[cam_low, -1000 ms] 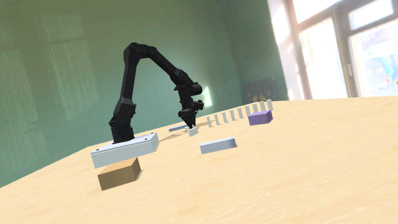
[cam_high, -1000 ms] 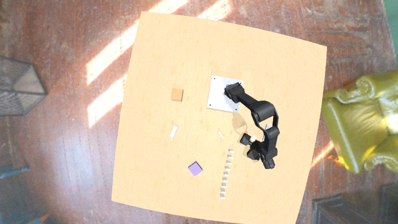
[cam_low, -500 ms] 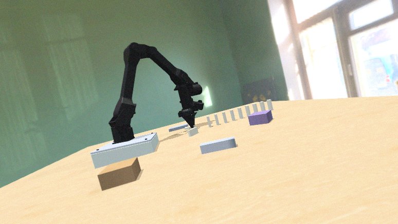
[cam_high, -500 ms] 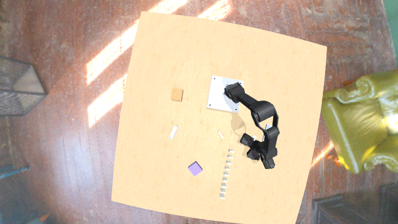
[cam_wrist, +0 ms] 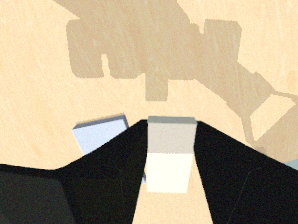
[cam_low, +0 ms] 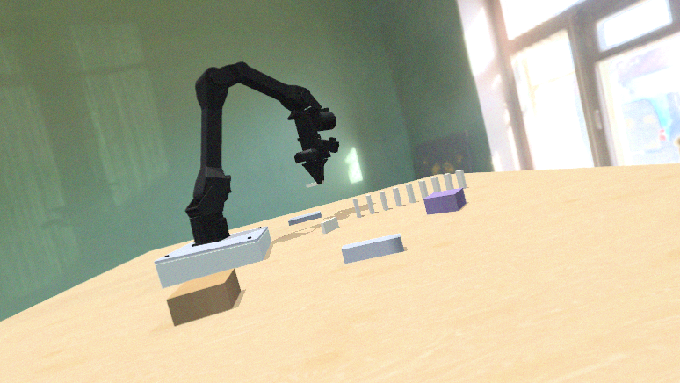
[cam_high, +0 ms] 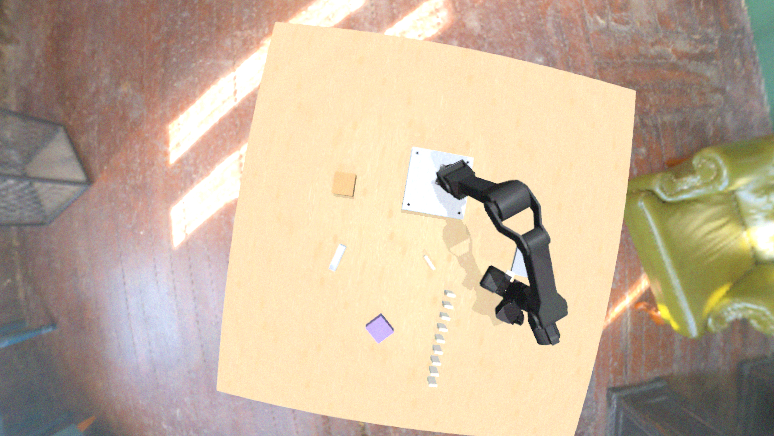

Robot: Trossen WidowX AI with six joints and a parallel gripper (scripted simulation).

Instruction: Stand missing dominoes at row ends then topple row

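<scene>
My gripper (cam_low: 319, 181) (cam_wrist: 170, 127) is shut on a white domino (cam_low: 312, 184) (cam_wrist: 169, 172), gripped by its sides near one end, and holds it above the table. In the top view the gripper is to the right of the row's upper end. Several white dominoes stand upright in an evenly spaced row, from the end one nearest the arm's base (cam_high: 449, 293) (cam_low: 357, 208) to the far end one (cam_high: 432, 381) (cam_low: 460, 178). Another white domino (cam_high: 428, 262) (cam_low: 329, 225) lies on its long edge between the base and the row, turned at an angle.
A purple block (cam_high: 379, 328) (cam_low: 444, 201) sits beside the row. A pale blue-grey bar (cam_high: 337, 257) (cam_low: 372, 249) lies further left in the top view. Another pale bar (cam_high: 518, 264) (cam_low: 305, 218) (cam_wrist: 102, 135) lies partly under the arm. A tan block (cam_high: 344, 184) (cam_low: 204, 297) is near the base.
</scene>
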